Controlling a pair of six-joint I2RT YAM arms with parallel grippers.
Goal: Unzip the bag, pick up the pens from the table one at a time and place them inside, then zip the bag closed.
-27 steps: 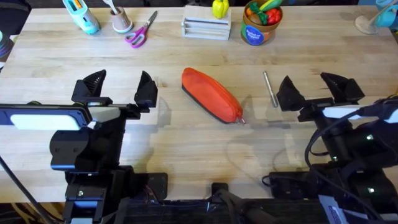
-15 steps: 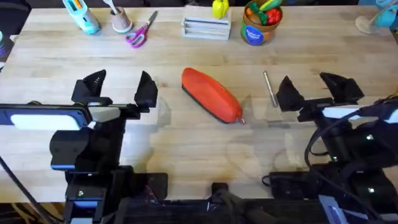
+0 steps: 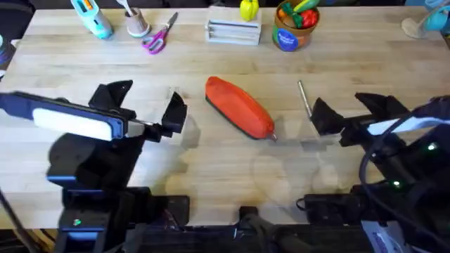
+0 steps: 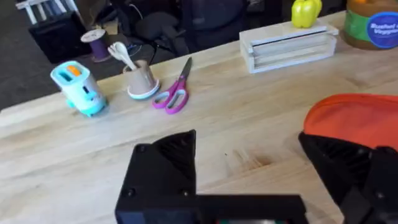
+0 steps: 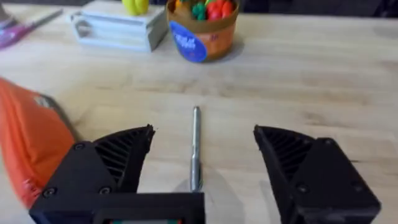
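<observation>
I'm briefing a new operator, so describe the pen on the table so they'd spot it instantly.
Find the orange-red bag mid-table. Just right of it, before the right gripper, lies the pen: thin, straight, silvery grey.

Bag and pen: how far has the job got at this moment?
Nothing looks done: the bag lies on the table, apparently still zipped, and the pen lies beside it. Both hands are open and empty, the left hand near the bag, the right hand lined up over the pen. Unzipping, loading and zipping shut all remain.
</observation>
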